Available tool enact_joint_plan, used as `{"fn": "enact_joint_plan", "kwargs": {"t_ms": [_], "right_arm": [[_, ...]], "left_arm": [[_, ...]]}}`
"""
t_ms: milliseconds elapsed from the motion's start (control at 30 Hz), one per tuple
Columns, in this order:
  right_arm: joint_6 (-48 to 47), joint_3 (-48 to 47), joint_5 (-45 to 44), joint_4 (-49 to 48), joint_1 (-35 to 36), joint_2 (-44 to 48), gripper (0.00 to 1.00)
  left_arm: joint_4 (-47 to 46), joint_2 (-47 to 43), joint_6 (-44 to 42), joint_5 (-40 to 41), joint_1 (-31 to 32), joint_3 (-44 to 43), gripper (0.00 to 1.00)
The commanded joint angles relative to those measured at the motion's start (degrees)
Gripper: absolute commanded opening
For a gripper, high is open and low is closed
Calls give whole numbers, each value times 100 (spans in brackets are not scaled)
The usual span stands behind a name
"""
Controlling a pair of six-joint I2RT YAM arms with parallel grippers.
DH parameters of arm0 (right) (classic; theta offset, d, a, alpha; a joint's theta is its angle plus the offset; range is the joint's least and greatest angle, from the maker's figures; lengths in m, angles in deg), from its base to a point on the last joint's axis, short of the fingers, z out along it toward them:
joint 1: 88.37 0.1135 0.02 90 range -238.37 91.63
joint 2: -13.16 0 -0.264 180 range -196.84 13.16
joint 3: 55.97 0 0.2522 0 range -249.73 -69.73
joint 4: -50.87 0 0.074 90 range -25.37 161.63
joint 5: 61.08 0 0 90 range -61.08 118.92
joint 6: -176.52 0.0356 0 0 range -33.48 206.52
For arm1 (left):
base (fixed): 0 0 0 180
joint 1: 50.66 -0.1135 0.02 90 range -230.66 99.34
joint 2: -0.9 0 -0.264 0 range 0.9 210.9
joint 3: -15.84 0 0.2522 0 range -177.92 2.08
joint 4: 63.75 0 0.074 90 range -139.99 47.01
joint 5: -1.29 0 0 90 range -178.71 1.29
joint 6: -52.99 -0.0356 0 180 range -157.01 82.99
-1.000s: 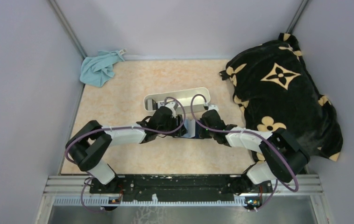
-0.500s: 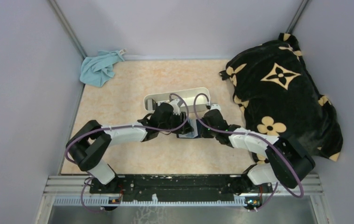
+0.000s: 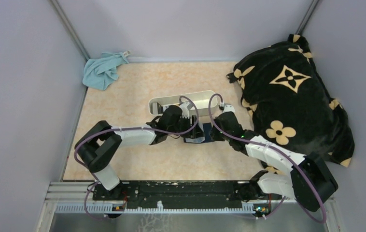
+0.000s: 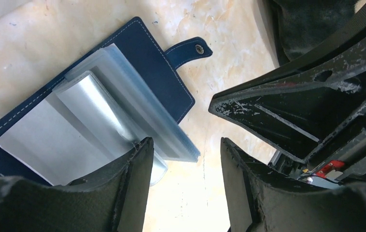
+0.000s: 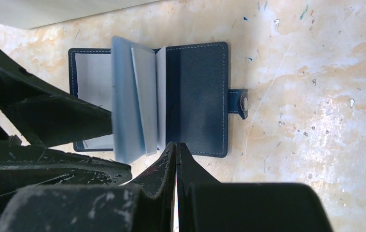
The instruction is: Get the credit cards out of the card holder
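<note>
The card holder lies open on the table, navy blue, its pale blue clear sleeves fanned up and its snap tab pointing right. It also shows in the left wrist view as the card holder and from above as the card holder. The credit cards are hidden; none can be told apart in the sleeves. My left gripper is open, one finger at the sleeves' corner, with nothing between the jaws. My right gripper is shut and empty, its tips above the holder's near edge by the fold.
A long white tray stands just behind the two grippers. A black blanket with cream flowers fills the right side. A teal cloth lies in the far left corner. Both arms crowd the holder, left gripper and right gripper.
The right arm's elbow has swung out to the right while its shut gripper stayed at the holder. The left gripper has shifted slightly up and right; more of the holder shows between them.
</note>
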Motion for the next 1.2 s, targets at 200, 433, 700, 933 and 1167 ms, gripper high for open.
{"fn": "enact_joint_plan", "kwargs": {"t_ms": [200,433,700,933,1167], "right_arm": [[-110,-192,-95,124,-59,322,0],[-185,-214,-150,113,-142,303,1],[-291,-449,6,-36,-147,-110,6],[-321,-488,114,-237,-149,-518,8],[-167,-416,-28,-278,-286,-299,0]], "left_arm": [[-255,202,-35,-341,29,-416,63],[-53,-77,-236,99,26,-243,63],[418,-458,-453,752,-7,225,62],[799,-1060,-725,1161,-9,372,56],[237,-1222,-435,335,-2,49,53]]}}
